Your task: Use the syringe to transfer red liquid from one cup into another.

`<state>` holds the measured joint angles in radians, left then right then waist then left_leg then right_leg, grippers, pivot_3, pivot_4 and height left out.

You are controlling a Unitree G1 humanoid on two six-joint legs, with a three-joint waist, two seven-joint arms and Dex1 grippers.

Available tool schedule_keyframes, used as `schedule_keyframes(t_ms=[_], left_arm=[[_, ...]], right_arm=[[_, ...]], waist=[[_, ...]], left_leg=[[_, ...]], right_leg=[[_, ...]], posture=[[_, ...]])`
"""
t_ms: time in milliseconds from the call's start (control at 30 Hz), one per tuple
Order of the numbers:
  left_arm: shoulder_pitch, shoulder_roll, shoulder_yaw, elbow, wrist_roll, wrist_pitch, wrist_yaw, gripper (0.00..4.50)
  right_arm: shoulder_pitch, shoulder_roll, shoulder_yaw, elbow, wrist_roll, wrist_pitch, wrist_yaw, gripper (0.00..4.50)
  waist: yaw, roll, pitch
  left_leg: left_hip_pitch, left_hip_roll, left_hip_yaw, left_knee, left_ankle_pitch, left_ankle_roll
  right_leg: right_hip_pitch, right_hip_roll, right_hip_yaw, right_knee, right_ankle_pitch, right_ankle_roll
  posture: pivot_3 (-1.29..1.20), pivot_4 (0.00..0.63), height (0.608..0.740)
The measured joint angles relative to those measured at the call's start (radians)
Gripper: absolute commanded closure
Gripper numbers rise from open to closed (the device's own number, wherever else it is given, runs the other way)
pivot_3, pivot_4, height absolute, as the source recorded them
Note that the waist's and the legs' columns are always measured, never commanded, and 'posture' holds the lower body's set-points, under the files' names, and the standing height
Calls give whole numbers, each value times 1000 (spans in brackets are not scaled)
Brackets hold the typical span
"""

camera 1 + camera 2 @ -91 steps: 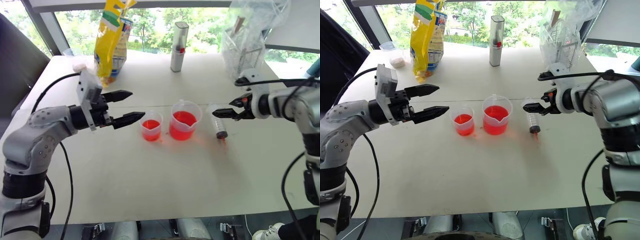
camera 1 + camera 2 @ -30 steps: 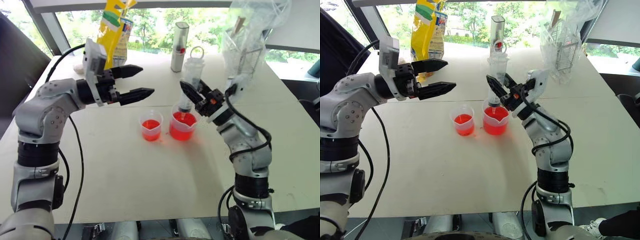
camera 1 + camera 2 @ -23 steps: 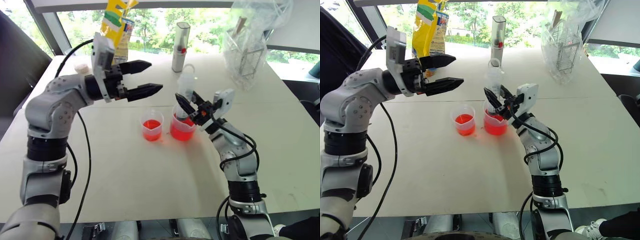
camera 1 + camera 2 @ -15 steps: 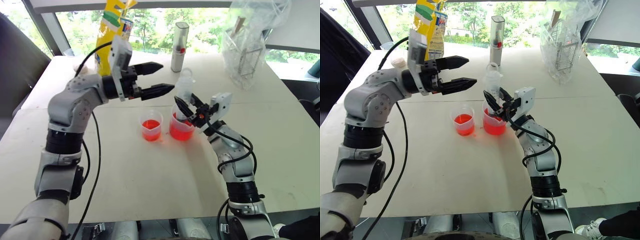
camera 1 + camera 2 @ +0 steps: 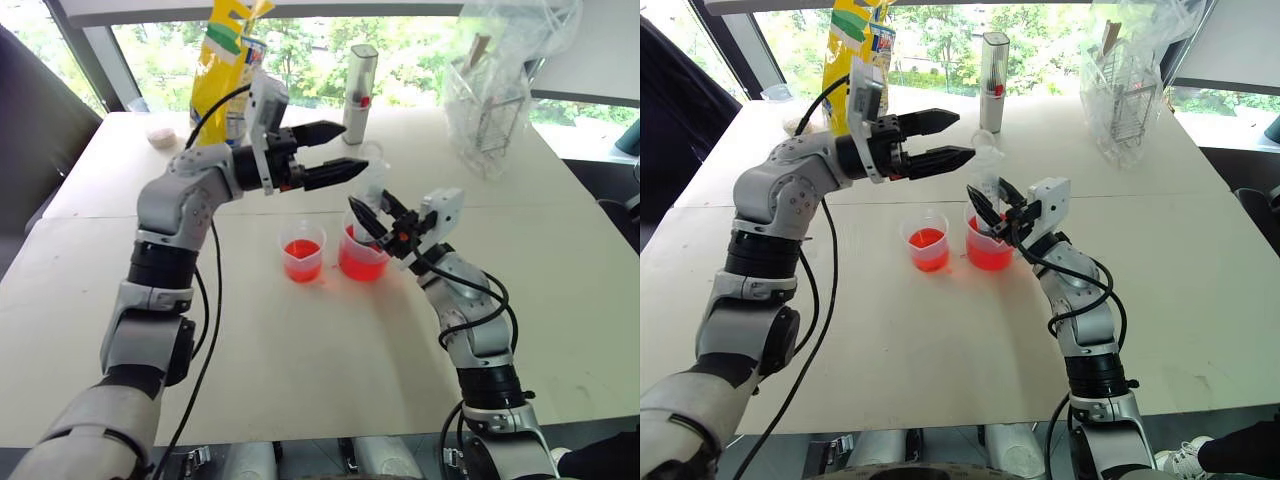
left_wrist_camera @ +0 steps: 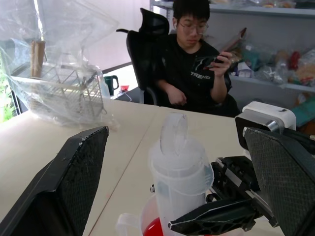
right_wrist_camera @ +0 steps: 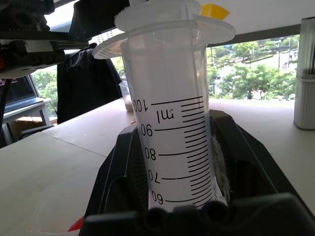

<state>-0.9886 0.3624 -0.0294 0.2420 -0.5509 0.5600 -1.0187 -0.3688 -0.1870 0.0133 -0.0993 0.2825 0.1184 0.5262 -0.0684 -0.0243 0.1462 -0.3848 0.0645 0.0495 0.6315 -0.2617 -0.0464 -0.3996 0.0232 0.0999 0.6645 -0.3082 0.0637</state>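
Observation:
The syringe (image 5: 371, 178) stands upright with its tip down in the larger cup (image 5: 362, 262), which holds red liquid (image 5: 360, 268). My right gripper (image 5: 372, 216) is shut on the syringe's barrel (image 7: 174, 142), and its black fingers (image 7: 120, 189) clasp both sides. The plunger ring (image 6: 173, 132) tops the barrel. Level with that ring, my left gripper (image 5: 353, 148) is open, its fingertips still just short of it. The smaller cup (image 5: 302, 256) stands just left of the larger one, with red liquid in its bottom.
A yellow bag (image 5: 228, 70), a white bottle with a red dot (image 5: 358, 92) and a wire rack wrapped in clear plastic (image 5: 490, 95) stand along the table's far side. A small dish (image 5: 160, 131) sits far left. A person (image 6: 197, 64) sits beyond the table.
My right gripper picked the syringe up off the table and lowered its tip into the larger cup. My left arm swung right, bringing its open fingers up near the plunger ring.

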Motion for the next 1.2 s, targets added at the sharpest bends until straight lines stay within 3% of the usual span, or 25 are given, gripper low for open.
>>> schedule_keyframes(t_ms=[167,233,300,500,1200], left_arm=[[-13,-39,-19,63,31,-21,-13,0],[-20,-49,-25,80,43,-28,-16,515],[-32,-62,-29,97,53,-37,-22,1324],[-47,-88,-27,121,62,-50,-30,4466],[-125,-81,-29,188,73,-53,-53,4466]], right_arm=[[0,0,14,-3,-4,-2,2,3140],[0,-1,17,-4,-4,-3,4,3140],[0,-5,19,-4,-5,-4,8,3140],[2,-16,21,-6,-5,-5,11,3140],[1,-33,15,-36,26,52,12,3140]], waist=[[0,0,0],[0,0,0],[0,0,0],[0,0,0],[0,0,0]], left_leg=[[1,0,0,0,0,0],[1,0,0,0,0,0],[1,0,0,0,0,0],[2,0,0,0,0,0],[3,0,0,-1,0,0]], right_leg=[[1,0,0,0,0,0],[1,0,0,0,0,0],[1,0,0,0,0,0],[2,0,0,0,0,0],[3,0,0,0,0,0]], posture=[[0,150,740],[0,150,740],[0,150,740],[0,150,740],[0,150,740]])
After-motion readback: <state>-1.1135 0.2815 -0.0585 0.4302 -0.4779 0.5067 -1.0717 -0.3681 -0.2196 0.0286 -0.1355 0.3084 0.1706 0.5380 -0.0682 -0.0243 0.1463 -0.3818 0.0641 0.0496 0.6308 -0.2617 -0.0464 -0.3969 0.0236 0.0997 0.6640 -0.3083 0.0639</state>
